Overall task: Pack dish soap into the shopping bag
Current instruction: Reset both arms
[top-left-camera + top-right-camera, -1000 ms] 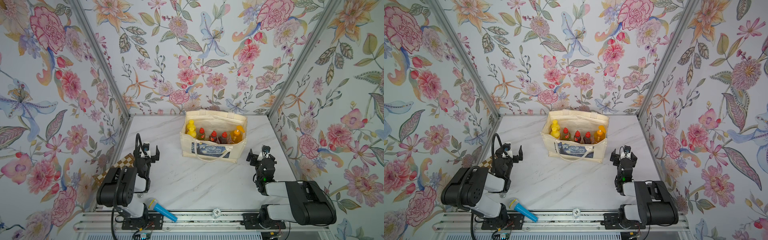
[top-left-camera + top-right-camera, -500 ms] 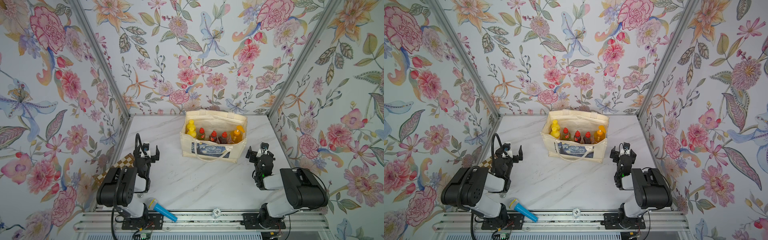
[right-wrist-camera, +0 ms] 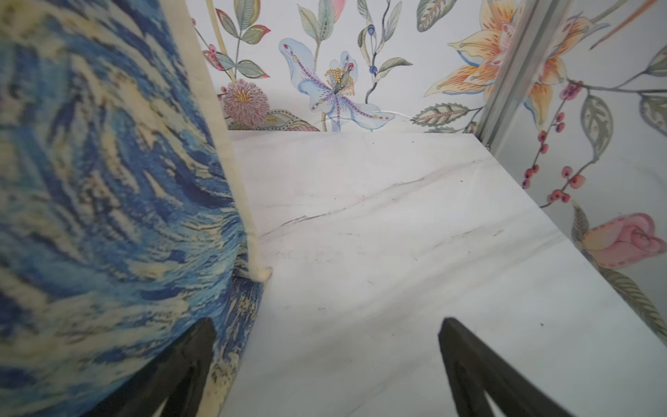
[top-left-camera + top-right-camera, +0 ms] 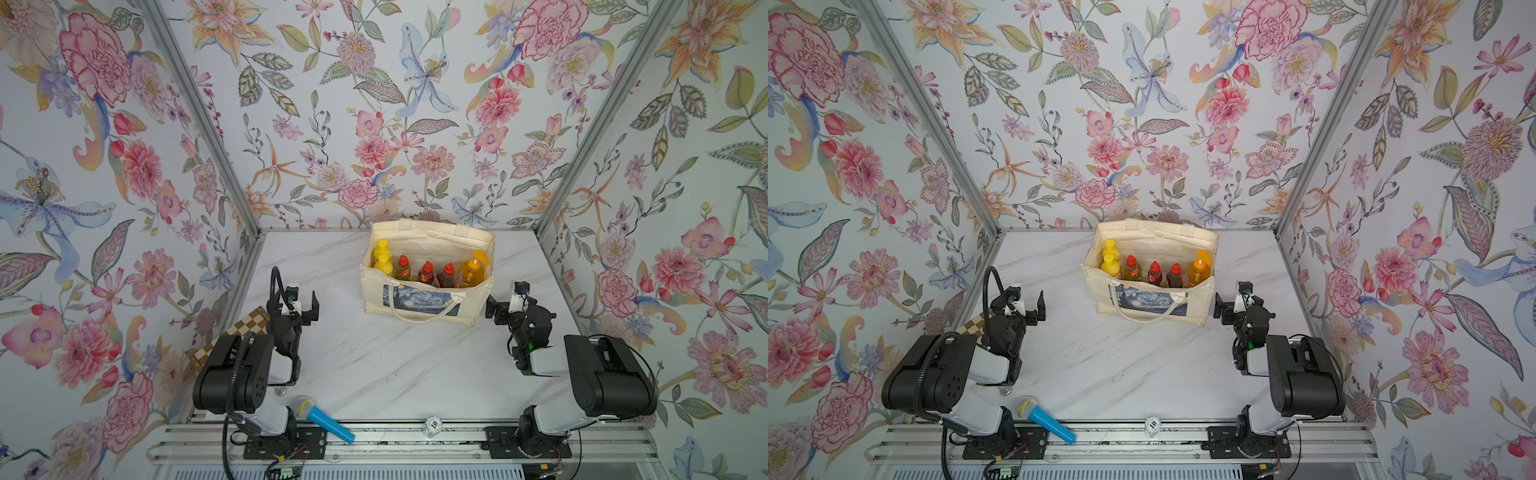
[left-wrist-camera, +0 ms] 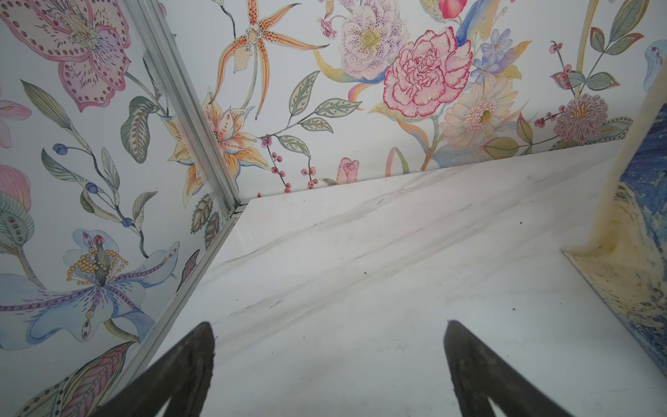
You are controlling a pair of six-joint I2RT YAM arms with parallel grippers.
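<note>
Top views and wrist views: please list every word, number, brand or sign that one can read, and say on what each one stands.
"10": on the small white token at the front edge of the table, seen in both top views.
Labels of the dish soap bottles inside the shopping bag: too small to read.
Front of the shopping bag: a blue swirling picture, no readable words.
Wrist views: no text at all.
</note>
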